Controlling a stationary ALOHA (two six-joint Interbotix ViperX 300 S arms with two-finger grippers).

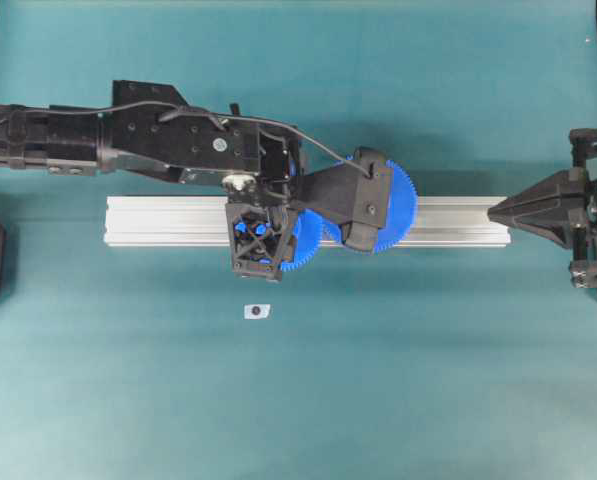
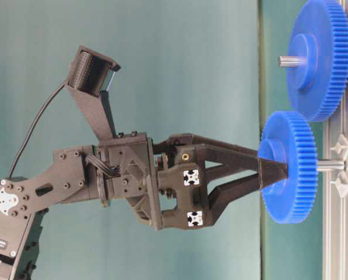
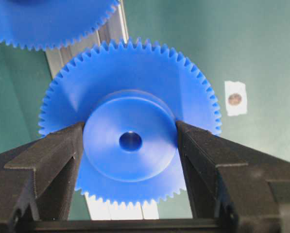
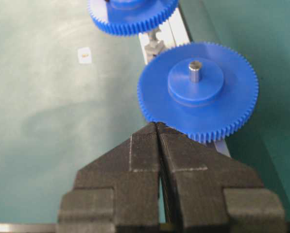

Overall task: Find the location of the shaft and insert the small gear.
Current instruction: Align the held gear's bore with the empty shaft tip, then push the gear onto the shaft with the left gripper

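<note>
My left gripper (image 3: pixel 130 130) is shut on the small gear (image 3: pixel 130 87), its two black fingers pressing either side of the raised hub, and the dark centre hole (image 3: pixel 130 141) faces the camera. In the table-level view the gripper (image 2: pixel 274 173) points at the rail and holds the gear (image 2: pixel 290 198) flat over the thin silver shaft (image 2: pixel 331 165). The shaft shows between gear and rail; its tip is hidden behind the gear. The right wrist view shows the gear (image 4: pixel 132 14) above the shaft (image 4: pixel 156 35). My right gripper (image 4: pixel 158 125) is shut and holds nothing.
The wider blue gear (image 4: pixel 198 92) with a grey centre pin (image 4: pixel 195 70) sits on the aluminium rail (image 1: pixel 158 220), next to the small gear. A small white sticker (image 1: pixel 257 311) lies on the teal table in front of the rail. My right gripper (image 1: pixel 493 212) points at the rail's right end.
</note>
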